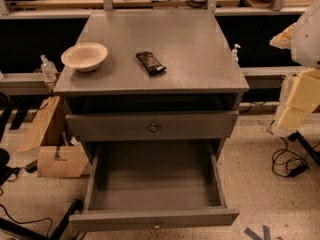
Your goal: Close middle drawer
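The middle drawer point(155, 181) of the grey cabinet point(160, 44) is pulled far out towards me. Its deep plain box is empty. Its low flat front panel point(154, 218) carries one small round knob point(157, 226) near the bottom edge of the view. Above it sits another grey drawer front point(150, 126) with its own knob point(153, 128). My gripper point(298, 100) shows as cream-coloured parts at the right edge, beside the cabinet's upper right corner, well above and to the right of the open drawer and apart from it.
A cream bowl point(84, 56) and a dark snack bar point(150, 63) lie on the cabinet top. Cardboard boxes point(55, 146) stand on the floor at the left. Cables point(287, 163) lie on the floor at the right. A small bottle point(47, 68) stands behind the cabinet's left side.
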Robot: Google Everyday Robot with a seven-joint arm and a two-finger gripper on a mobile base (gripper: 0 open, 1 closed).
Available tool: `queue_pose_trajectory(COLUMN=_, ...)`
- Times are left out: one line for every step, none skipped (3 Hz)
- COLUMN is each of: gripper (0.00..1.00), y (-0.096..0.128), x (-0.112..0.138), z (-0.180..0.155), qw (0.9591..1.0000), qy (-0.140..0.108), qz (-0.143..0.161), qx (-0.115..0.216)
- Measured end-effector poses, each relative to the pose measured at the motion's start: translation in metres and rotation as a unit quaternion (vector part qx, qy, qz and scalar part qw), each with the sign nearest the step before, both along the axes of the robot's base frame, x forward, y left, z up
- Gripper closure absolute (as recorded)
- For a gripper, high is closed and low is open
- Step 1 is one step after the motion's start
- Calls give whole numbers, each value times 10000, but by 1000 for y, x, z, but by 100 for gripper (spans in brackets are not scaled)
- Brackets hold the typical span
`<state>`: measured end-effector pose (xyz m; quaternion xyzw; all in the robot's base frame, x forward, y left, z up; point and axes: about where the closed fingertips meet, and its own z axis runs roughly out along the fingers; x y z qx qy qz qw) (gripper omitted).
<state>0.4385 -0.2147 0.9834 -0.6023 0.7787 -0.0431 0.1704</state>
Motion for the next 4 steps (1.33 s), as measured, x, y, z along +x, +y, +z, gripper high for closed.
queue_pose_trajectory(gripper=0, y=0, x=1, z=2, qw=10000, qy=-20, qz=2, qx=4)
queue_pose_trajectory(gripper=0, y=0, x=-3, z=-8, qw=9998, qy=81, qz=8, qx=157)
queue_pose_trajectory(gripper=0, y=-4, x=-16, z=-34, qw=9986, qy=254, qz=8, qx=459)
queue_pose_trajectory(gripper=0, y=-14, x=-35, z=-62, qw=9968, qy=303, qz=-44, qx=733)
